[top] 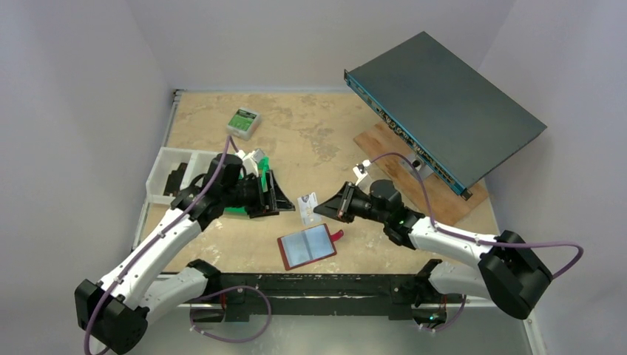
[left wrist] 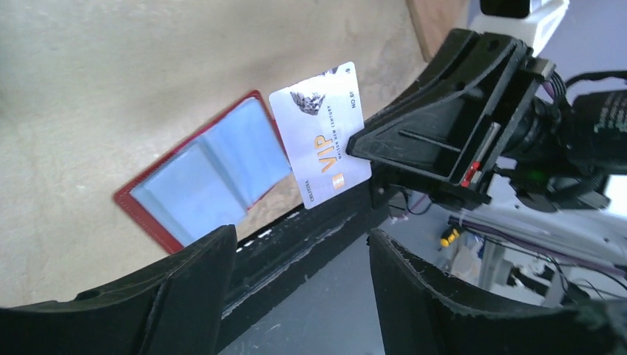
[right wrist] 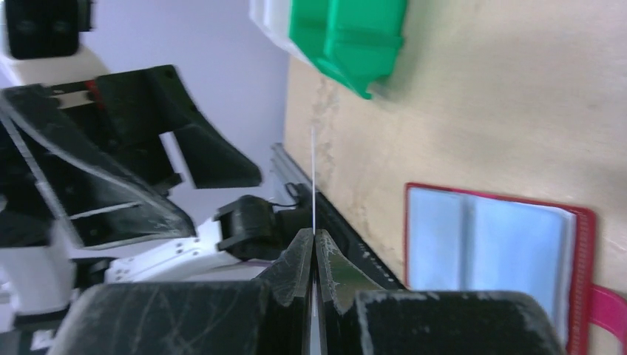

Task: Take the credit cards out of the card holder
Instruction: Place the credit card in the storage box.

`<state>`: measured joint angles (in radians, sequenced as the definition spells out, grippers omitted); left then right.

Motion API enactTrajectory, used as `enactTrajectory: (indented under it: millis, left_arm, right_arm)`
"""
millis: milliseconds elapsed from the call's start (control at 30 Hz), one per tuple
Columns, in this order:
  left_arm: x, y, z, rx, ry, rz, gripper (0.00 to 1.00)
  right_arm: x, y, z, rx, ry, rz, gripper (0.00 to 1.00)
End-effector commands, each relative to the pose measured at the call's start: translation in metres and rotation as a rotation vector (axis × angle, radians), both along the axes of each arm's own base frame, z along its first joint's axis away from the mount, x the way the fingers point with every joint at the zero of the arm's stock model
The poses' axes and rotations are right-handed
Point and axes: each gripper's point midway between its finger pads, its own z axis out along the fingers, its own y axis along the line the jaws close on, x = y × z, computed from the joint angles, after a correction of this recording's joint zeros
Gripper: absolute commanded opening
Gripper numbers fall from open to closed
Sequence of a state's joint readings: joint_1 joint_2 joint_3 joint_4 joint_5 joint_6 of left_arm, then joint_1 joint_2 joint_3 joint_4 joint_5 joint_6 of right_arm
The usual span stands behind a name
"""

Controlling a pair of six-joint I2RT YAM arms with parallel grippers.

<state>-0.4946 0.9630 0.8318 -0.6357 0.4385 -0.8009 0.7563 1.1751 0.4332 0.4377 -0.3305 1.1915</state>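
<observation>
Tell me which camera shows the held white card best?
The left wrist view: the white VIP card faces it, lettering readable. The top external view shows it tiny; the right wrist view sees only its thin edge.

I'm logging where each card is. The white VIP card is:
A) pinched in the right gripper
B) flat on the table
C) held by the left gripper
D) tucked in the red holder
A: the right gripper is shut on one edge of the card, above the table.
</observation>
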Motion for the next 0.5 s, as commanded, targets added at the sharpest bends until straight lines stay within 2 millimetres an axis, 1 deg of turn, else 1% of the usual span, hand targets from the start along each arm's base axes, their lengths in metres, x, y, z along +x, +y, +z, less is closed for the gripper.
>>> enactTrajectory:
  millis: [0,100,233,333,467]
  left_arm:
    - [-0.006,-0.018,0.021,-0.187,-0.031,-0.117,0.66]
    - [-0.006,-0.023,0.025,-0.27,-0.021,-0.134,0.65]
    - [-0.004,-0.03,0.031,-0.33,-0.024,-0.151,0.64]
    - [-0.001,-0.034,0.033,-0.361,-0.018,-0.158,0.59]
    - [0.001,-0.039,0.036,-0.411,-0.005,-0.159,0.51]
  right_arm:
    - [-0.007,0.011,0.052,0.202,-0.044,0.074,0.0]
    - [-0.009,0.013,0.063,0.246,-0.049,0.092,0.0]
    - [-0.008,0.015,0.071,0.274,-0.056,0.098,0.0]
    - [-0.009,0.017,0.077,0.296,-0.056,0.108,0.0]
    - [-0.011,0.019,0.08,0.317,-0.052,0.129,0.0]
